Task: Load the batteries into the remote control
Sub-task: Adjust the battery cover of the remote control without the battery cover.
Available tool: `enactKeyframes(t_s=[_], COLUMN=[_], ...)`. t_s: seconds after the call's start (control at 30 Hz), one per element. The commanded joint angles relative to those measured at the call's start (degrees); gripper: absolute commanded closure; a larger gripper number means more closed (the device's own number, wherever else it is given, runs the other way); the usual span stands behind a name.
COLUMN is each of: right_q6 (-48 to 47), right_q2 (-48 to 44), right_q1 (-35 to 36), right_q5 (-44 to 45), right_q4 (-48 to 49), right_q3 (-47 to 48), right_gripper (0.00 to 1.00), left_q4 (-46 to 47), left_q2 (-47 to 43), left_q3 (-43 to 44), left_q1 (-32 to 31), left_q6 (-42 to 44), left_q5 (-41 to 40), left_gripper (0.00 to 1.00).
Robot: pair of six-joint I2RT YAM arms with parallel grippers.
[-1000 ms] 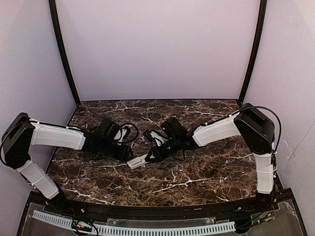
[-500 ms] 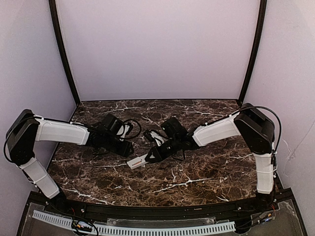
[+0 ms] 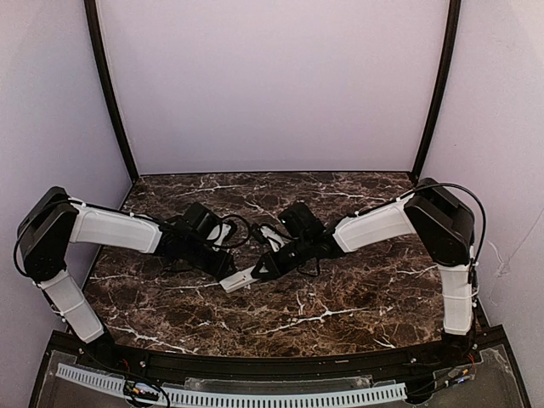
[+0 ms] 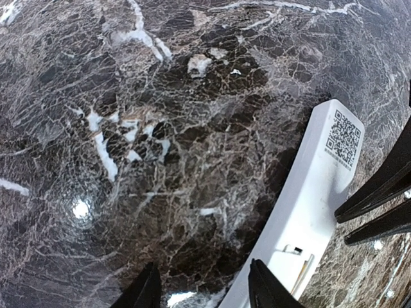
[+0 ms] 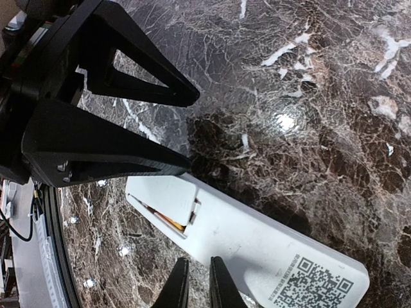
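Already done: an orange battery [image 5: 168, 220] sat in the slot of your remote control [image 5: 257, 247], which lay flat on the table [image 3: 357, 314].
Left to do: second battery unseen; cover [image 5: 164, 196] looked half on.
Left gripper [image 4: 204, 264]: fingers wide beside the slot end.
Right gripper [image 5: 199, 260]: fingers nearly together over it.
Room: grippers crowded together; marble around lay open.

Counter [image 4: 128, 160] under me reads as polished dark stone, marble-veined and glossy enough to throw back bright lamp glints. The remote control [image 5: 257, 237] looks like smooth white plastic with a soft satin sheen and a flat printed label. My left fingers [image 5: 96, 151] are matt black plastic.
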Motion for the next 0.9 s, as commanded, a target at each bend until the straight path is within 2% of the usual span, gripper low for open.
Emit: enactKeyframes(t_s=[0.0,0.63,0.77,0.87], right_q6=[0.35,0.56,0.51,0.45], right_q2=[0.02,0.12,0.09,-0.04], right_q1=[-0.47,-0.44,-0.43,-0.44], right_q5=[0.78,0.62,0.53,0.33], right_q4=[0.35,0.66,0.75,0.84], right_q3=[-0.55,-0.65,-0.64,-0.64], right_gripper=[0.89,0.89,0.89,0.89], left_q4=[-1.26,-0.55,-1.19,-0.25], left_q2=[0.22,-0.17,-2.29,-6.15], left_q3=[1.43,0.83,1.02,-0.59], left_q1=[-0.60,-1.91,-1.48,0.69], left_q6=[1.01,1.17,-0.58,-3.66], left_q5=[1.35,1.94,-2.17,-1.44], left_gripper=[0.53,0.53,0.48,0.46])
